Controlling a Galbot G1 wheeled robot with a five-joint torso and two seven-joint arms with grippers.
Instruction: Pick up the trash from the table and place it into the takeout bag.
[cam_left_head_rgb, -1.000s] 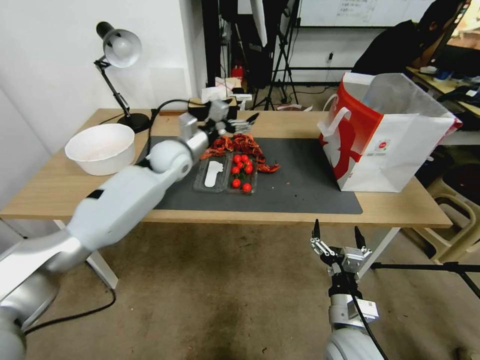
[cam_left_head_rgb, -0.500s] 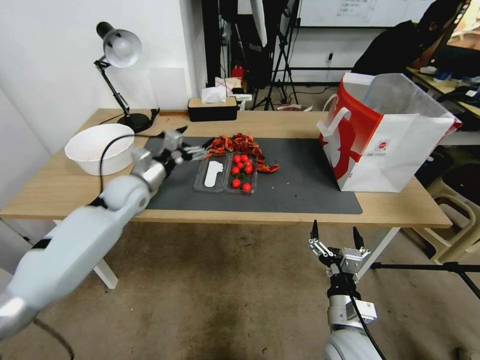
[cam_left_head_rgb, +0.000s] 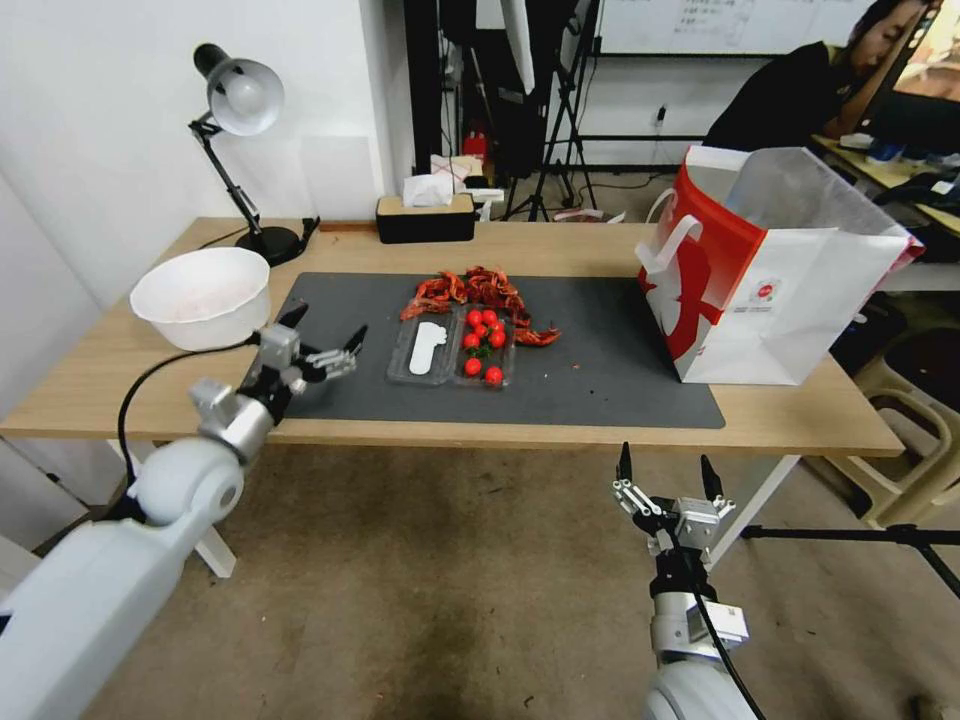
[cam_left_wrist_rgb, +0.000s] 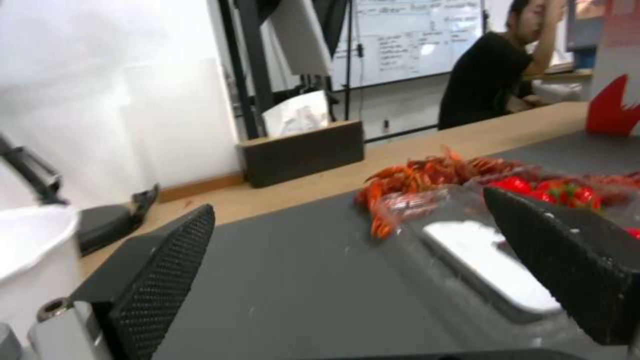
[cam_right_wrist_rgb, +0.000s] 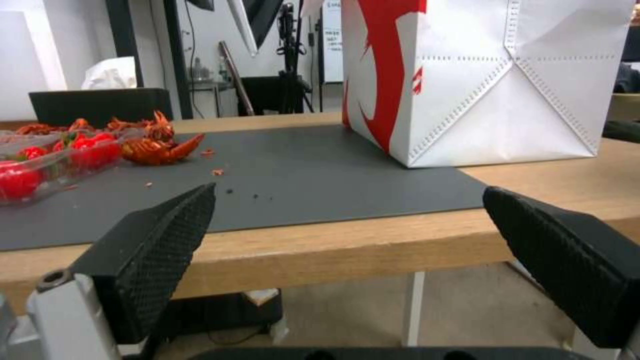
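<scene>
The left gripper (cam_left_head_rgb: 325, 335) is held open and empty above the near left corner of the dark grey mat (cam_left_head_rgb: 600, 385), beside the white round bowl (cam_left_head_rgb: 201, 296). The right gripper (cam_left_head_rgb: 665, 470) is parked open below the near edge of the long light-wood table (cam_left_head_rgb: 800, 420), in front of it. The trash, a clear plastic tray of red fruit (cam_left_head_rgb: 455, 350) with red crayfish shells (cam_left_head_rgb: 470, 288) behind it, lies mid-mat. Bare mat separates it from the white-and-red paper takeout bag (cam_left_head_rgb: 770, 270) standing at the right end. A black tissue box (cam_left_wrist_rgb: 303, 150) is seen in the left wrist view.
</scene>
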